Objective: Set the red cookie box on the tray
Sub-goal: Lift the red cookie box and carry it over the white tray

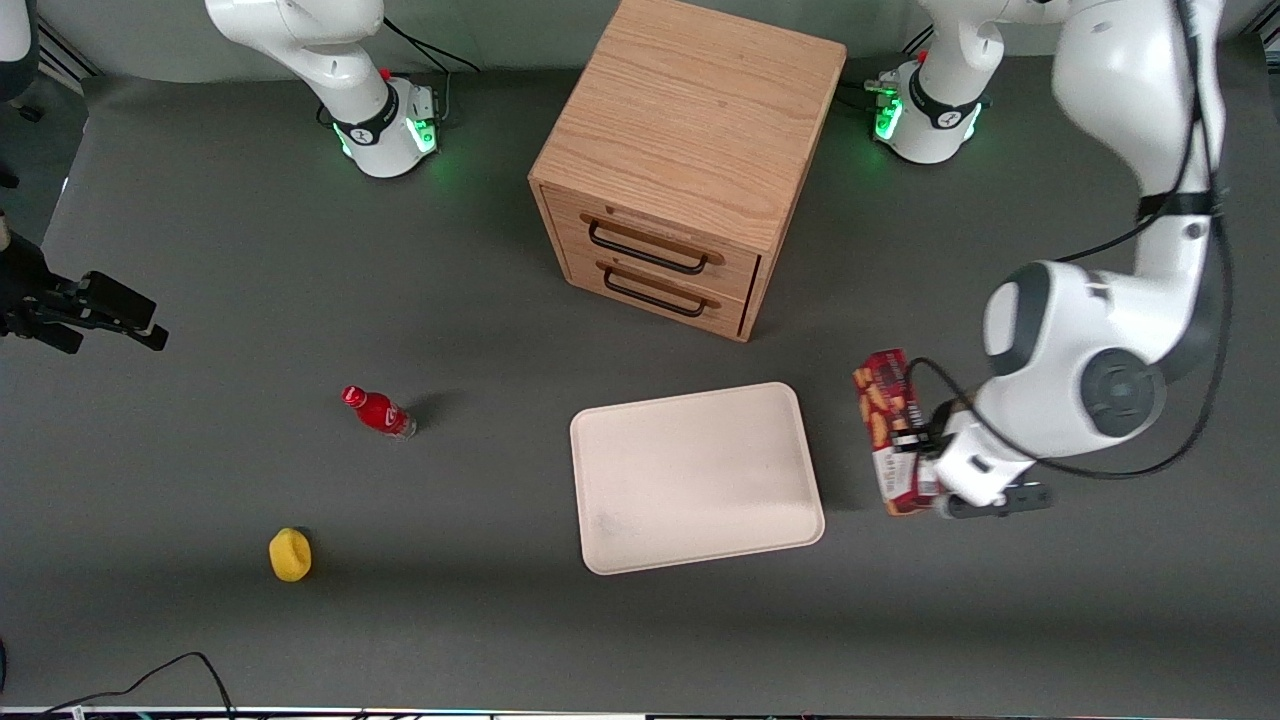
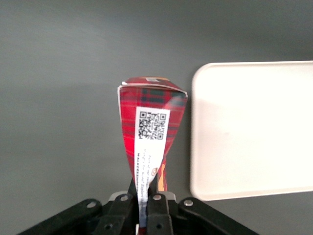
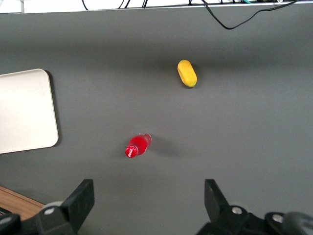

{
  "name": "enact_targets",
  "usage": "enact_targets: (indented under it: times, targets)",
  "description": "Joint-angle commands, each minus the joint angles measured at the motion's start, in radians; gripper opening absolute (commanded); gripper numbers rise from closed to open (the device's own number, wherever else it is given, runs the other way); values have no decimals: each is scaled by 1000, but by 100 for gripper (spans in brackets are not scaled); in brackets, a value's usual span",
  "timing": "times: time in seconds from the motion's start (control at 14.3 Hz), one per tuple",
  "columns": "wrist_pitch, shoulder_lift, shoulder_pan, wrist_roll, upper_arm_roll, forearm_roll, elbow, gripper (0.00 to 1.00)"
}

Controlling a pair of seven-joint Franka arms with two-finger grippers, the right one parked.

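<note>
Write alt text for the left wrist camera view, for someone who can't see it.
The gripper is shut on the red cookie box, holding it above the grey table right beside the tray, not yet over it. The box's plaid end face with a white QR-code label faces the camera, and the cream tray holds nothing in this view.

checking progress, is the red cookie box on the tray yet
No, the red cookie box is held in the pincer beside the tray, whose surface is bare.

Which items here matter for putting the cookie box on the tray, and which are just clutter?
In play: red cookie box, held in the gripper beside the tray, not yet on it.

Lying about: small red bottle, yellow object, wooden drawer cabinet.
</note>
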Motion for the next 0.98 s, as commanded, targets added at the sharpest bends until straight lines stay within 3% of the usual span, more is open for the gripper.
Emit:
enact_targets:
  times: [0.0, 0.42, 0.91]
  targets:
    - [-22, 107, -85, -88, 13, -6, 129, 0]
    - [48, 216, -174, -171, 17, 13, 201, 0]
    - [97, 253, -176, -189, 17, 33, 200, 0]
